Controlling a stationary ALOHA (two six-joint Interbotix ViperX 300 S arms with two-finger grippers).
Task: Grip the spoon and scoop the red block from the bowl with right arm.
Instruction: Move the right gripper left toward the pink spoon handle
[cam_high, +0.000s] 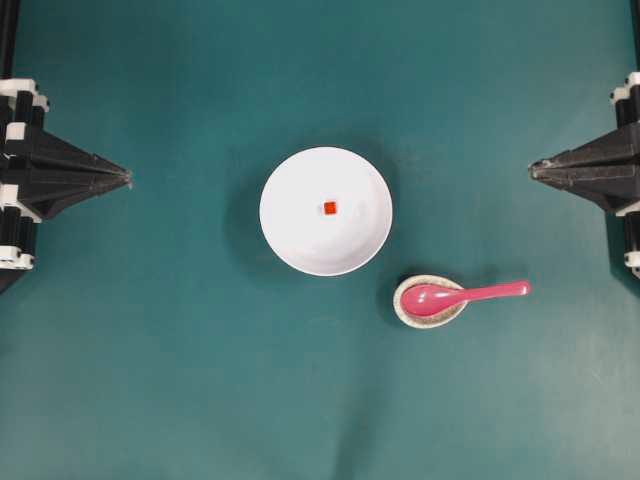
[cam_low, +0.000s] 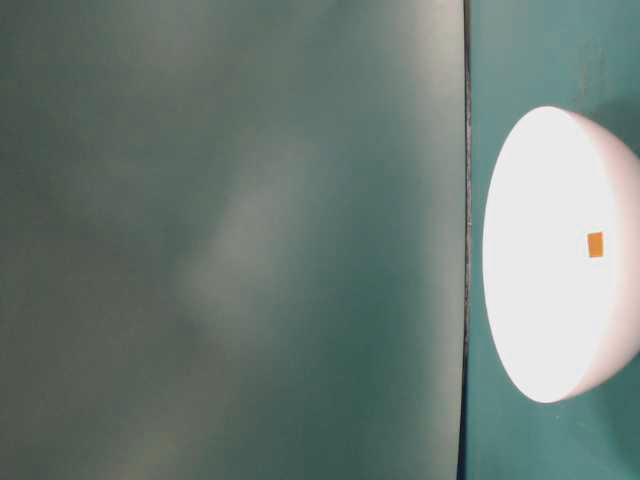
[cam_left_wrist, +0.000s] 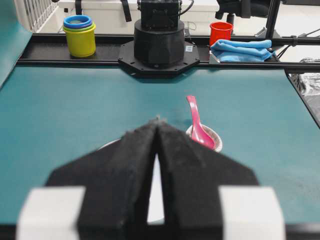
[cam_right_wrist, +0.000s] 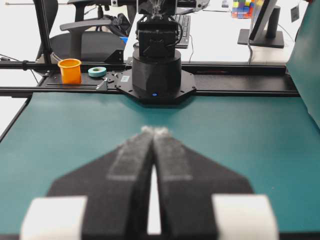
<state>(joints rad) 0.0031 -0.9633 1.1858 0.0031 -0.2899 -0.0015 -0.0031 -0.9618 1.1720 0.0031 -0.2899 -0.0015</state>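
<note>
Currently right gripper (cam_high: 531, 171) closed, empty, parked at edge; left gripper (cam_high: 129, 178) closed too. Glossy pink plastic spoon (cam_high: 460, 295) rests in small speckled beige dish (cam_high: 405, 312), handle toward right arm: open jaws, pinch handle end. Tiny red block (cam_high: 329, 208) sits mid round white bowl (cam_high: 290, 235).

Overhead: straight down from high up, bowl (cam_high: 326, 211) near centre, spoon (cam_high: 462, 295) toward four o'clock of it. Table-level: rolled a quarter turn and very close — bowl (cam_low: 560, 255) cut off at three o'clock, a blurred panel across the rest. Left wrist: level over the table past its own gripper (cam_left_wrist: 158, 121), facing the opposite arm base (cam_left_wrist: 159, 42) at twelve o'clock. Right wrist: the mirror of that, past its gripper (cam_right_wrist: 154, 131). Bowl shared by overhead, table-level and left wrist — spoon by overhead and left wrist.
</note>
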